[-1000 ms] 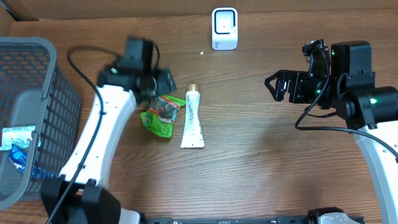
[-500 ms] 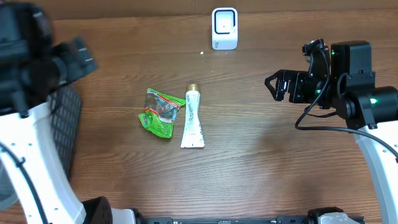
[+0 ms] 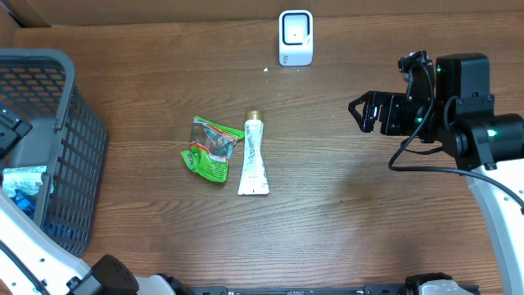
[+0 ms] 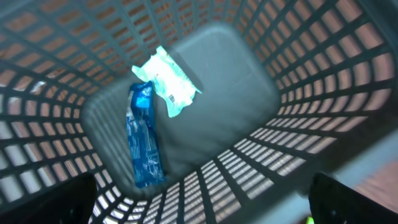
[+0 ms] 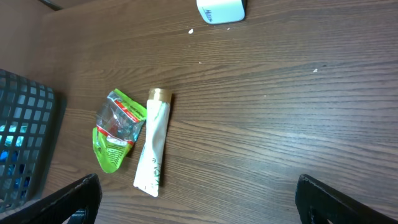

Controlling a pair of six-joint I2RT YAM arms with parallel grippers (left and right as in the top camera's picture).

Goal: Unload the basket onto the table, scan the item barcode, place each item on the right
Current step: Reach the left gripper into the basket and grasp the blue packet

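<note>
With both jaws gaping wide and empty, left over the basket [image 3: 74, 147], right off to the side, we are planning to take a pouch lying in the basket, pinching an edge so its barcode faces the scanner [image 3: 295, 37].

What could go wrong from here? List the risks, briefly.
The packet lies crumpled right beside another in the basket; grabbing one may drag the other. Its creases may hide the barcode from the scanner. The open left tool hangs over the basket and could clip its rim on leaving.
</note>
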